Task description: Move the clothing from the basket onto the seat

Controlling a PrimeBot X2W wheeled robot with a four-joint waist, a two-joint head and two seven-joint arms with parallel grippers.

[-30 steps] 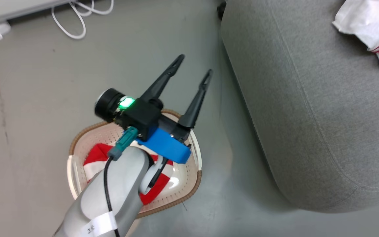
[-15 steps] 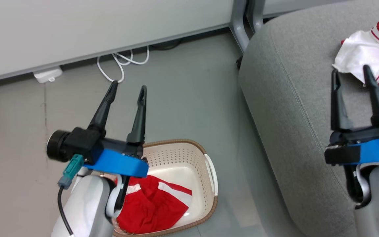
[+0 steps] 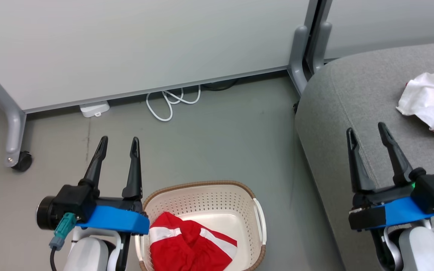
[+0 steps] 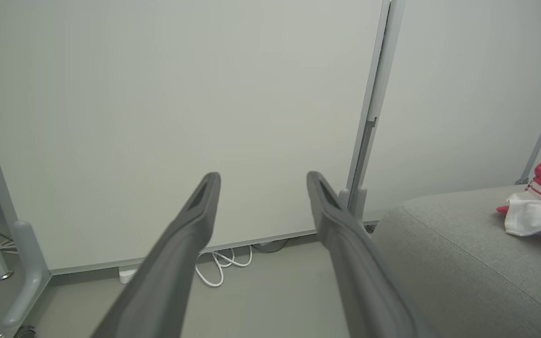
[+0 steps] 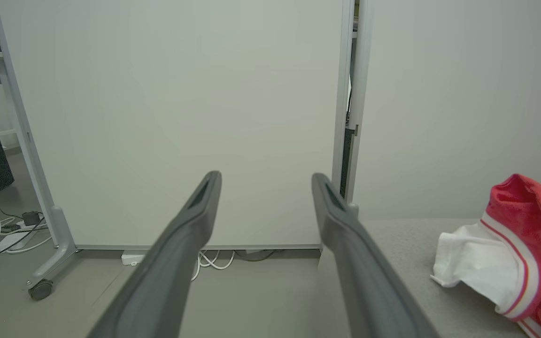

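Closest to the robot, the basket (image 3: 198, 183) stands on the floor (image 3: 220, 150). Its near end is cut off by the bottom of the head view. Inside it lies the red clothing (image 3: 187, 250), bunched up, with white stripes, toward the basket's left side. The cream bottom of the basket shows on the right.

The left gripper (image 3: 119, 140) hangs over the floor just left of the basket. Its blue wrist band covers a bit of the basket's left rim. Its two dark fingers point away toward the wall. They are spread wide with nothing between them. The right gripper (image 3: 365, 128) is held over the left edge of the seat (image 3: 333, 98), well apart from the basket. Its fingers are spread wide too and hold nothing. The two arms sit side by side, level, and point the same way.

The big grey seat is to the right of the basket, with a strip of floor between them. Farther back on the seat lies a second garment (image 3: 426, 103), red with its white inside showing. It is apart from the right gripper. The picture edge cuts it off, so it may be one piece or two.

Farthest away, a white cable (image 3: 168, 109) loops on the floor at the foot of the pale wall panel (image 3: 145, 45). A small white plug box (image 3: 94, 109) lies beside it. A grey leg (image 3: 13, 139) with a black wheel stands at the far left. A grey post (image 3: 303, 56) rises just behind the seat's far left corner.
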